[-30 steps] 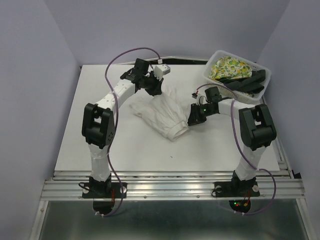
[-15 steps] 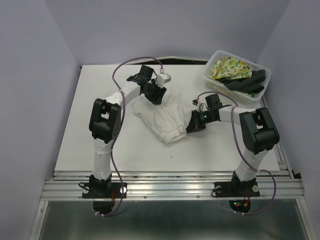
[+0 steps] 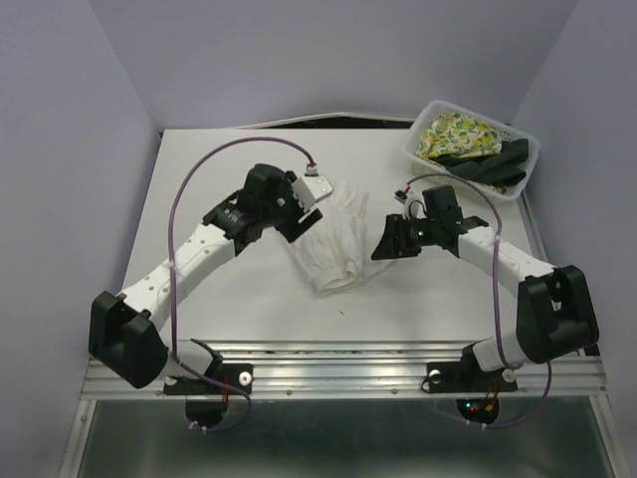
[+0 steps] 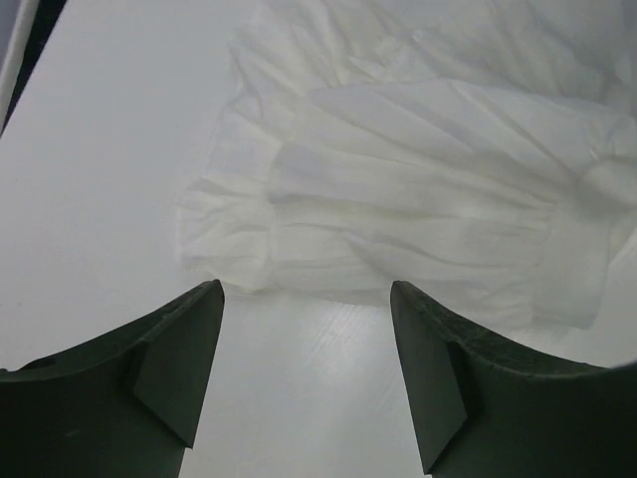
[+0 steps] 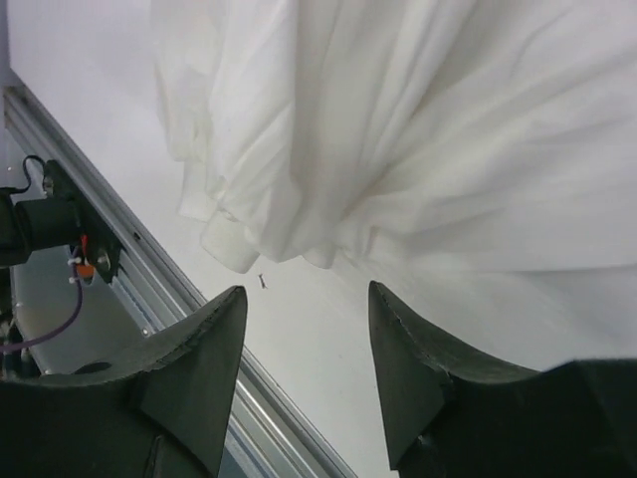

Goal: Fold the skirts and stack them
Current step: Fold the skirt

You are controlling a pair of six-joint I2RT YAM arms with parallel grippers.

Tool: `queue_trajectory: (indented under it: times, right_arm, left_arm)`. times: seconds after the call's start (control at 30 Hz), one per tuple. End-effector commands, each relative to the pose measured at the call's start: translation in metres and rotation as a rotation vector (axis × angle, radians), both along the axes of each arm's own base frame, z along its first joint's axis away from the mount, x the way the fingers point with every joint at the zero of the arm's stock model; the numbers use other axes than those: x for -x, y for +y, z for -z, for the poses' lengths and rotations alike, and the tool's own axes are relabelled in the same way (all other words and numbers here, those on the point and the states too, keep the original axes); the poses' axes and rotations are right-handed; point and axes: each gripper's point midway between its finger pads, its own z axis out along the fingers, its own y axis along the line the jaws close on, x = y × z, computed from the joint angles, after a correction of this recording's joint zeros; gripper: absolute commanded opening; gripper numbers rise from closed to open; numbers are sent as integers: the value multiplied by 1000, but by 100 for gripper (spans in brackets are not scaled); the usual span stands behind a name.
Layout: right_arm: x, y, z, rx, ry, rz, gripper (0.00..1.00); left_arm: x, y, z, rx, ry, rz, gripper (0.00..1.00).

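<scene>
Left arm (image 3: 189, 261) swung down; white skirt (image 3: 333, 239) now bunched narrower mid-counter (image 3: 249, 294). Flanking it, left end effector (image 4: 304, 294) and right end effector (image 5: 307, 291) are released, empty. Still in basket (image 3: 410, 151): lemon skirt (image 3: 453, 132), black skirt (image 3: 488, 164).

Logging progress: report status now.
Left end effector, right end effector open, empty. Plain white cloth skirt bunched between them. Lemon-print skirt, black skirt in white mesh basket.

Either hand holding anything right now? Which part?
Nothing is held. The left hand and right hand are both open and empty, on either side of the white skirt lying on the table.
</scene>
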Motion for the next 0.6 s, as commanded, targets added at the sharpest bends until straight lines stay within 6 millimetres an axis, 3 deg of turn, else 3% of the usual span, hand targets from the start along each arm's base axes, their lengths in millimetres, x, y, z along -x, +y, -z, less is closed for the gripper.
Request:
queue_trajectory:
  times: [0.0, 0.03, 0.07, 0.13, 0.17, 0.3, 0.33, 0.37, 0.4, 0.47, 0.57]
  right_arm:
    - [-25, -22, -24, 103, -144, 38, 56]
    - [-29, -19, -32, 88, -163, 29, 54]
    - [-33, -14, -41, 62, -181, 14, 53]
    - [-48, 1, -68, -22, -217, -1, 51]
    - [-49, 11, -69, -63, -202, -37, 48]
    - [-59, 53, -86, -164, -198, -130, 44]
    - [-65, 55, -86, -174, -197, -122, 44]
    - [-61, 65, -88, -203, -186, -157, 43]
    - [-61, 73, -80, -210, -170, -175, 43]
    - [-56, 80, -72, -225, -135, -214, 41]
    - [-42, 82, -41, -217, -49, -261, 40]
  left_arm:
    - [47, -10, 48, -135, -60, 71, 80]
    - [60, -5, 72, -185, -47, 62, 80]
    - [63, -10, 65, -163, -102, 54, 80]
    - [85, -20, 83, -206, -134, 78, 80]
    - [86, -29, 77, -175, -185, 69, 80]
    - [113, -49, 89, -215, -293, 70, 80]
    - [110, -46, 90, -223, -309, 41, 81]
    - [122, -57, 94, -226, -322, 80, 83]
    - [126, -61, 100, -243, -323, 86, 99]
    - [136, -67, 107, -256, -333, 96, 99]
    - [148, -77, 120, -269, -309, 125, 99]
